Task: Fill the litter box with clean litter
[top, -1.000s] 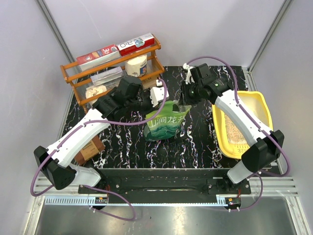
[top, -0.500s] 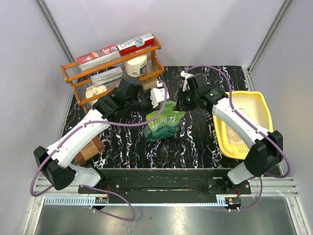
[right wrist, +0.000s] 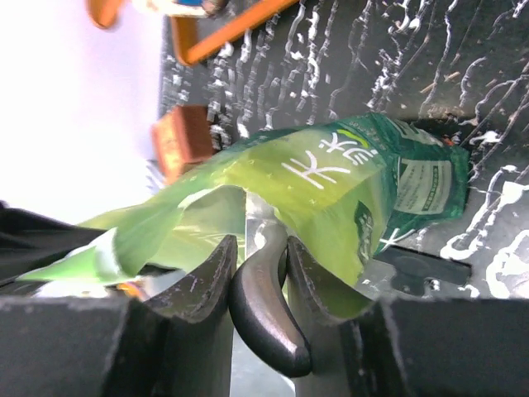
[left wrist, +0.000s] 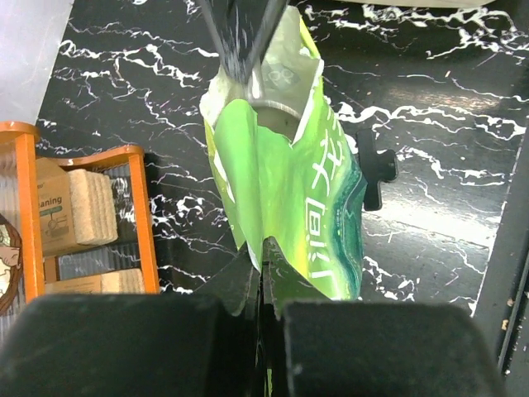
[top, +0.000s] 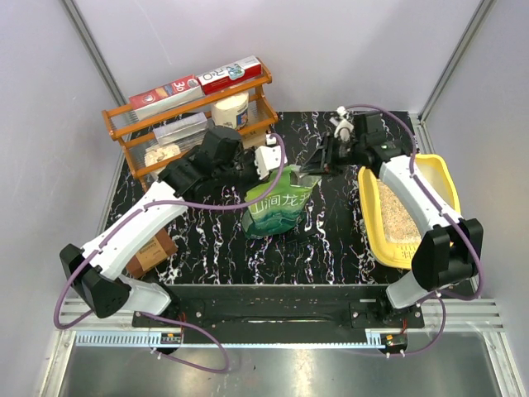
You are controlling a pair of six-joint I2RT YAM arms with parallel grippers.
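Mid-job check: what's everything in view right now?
litter box: 1, yellow, right side
clean litter: some, beige, in the litter box
pouch: 1, green, centre, open
scoop: 1, grey, at pouch mouth
rack: 1, orange, far left
boxes: 2, red-white, atop rack
carton: 1, brown, near left
table: 1, black, white-veined
left end effector: 1, black, shut on pouch
right end effector: 1, black, shut on scoop
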